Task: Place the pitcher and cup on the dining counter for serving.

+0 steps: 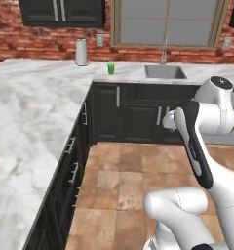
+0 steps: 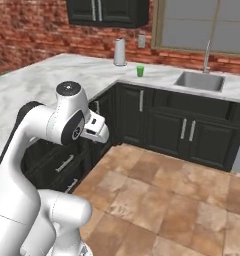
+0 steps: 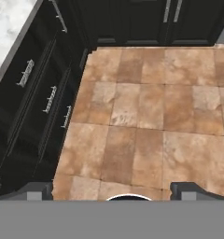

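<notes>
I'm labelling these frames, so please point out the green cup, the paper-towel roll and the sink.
green cup (image 1: 110,68), left base view, middle of its side.
paper-towel roll (image 2: 120,52), right base view, middle of the white roll.
sink (image 2: 199,80), right base view, floor of the steel basin.

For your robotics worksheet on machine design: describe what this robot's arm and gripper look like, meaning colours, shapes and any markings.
The arm is made of thick, rounded, glossy white segments, with dark grey joint caps and a long black panel along one link. A round dark disc tops one joint. The gripper shows two small dark grey, blocky finger tips. No cables or readable markings can be made out.
</notes>
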Controlling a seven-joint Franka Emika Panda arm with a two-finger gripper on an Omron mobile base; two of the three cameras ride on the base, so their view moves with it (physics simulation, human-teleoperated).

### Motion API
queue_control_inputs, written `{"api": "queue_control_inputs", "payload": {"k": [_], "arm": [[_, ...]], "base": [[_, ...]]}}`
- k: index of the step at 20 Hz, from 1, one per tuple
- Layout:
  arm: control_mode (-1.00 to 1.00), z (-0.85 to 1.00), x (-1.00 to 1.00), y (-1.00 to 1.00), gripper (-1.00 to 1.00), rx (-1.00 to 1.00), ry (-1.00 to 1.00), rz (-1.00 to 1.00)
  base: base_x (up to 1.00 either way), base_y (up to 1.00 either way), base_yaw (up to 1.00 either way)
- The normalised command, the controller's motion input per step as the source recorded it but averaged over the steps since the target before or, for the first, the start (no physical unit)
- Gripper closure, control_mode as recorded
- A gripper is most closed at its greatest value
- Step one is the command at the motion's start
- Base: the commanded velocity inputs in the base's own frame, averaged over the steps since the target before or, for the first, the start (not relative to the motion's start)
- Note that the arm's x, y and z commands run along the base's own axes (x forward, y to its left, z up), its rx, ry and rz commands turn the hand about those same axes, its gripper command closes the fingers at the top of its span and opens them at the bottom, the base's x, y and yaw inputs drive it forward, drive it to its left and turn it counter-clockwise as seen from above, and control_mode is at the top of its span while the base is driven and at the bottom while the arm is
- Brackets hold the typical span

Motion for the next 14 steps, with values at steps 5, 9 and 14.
{"api": "queue_control_inputs", "payload": {"k": [5,9,14], "arm": [[1.0,0.0,0.0,0.0,-1.0,0.0,0.0,0.0],[1.0,0.0,0.0,0.0,-1.0,0.0,0.0,0.0],[1.0,0.0,0.0,0.0,-1.0,0.0,0.0,0.0]], "base": [[1.0,0.0,-0.1],[1.0,0.0,-0.13],[1.0,0.0,-0.25]]}}
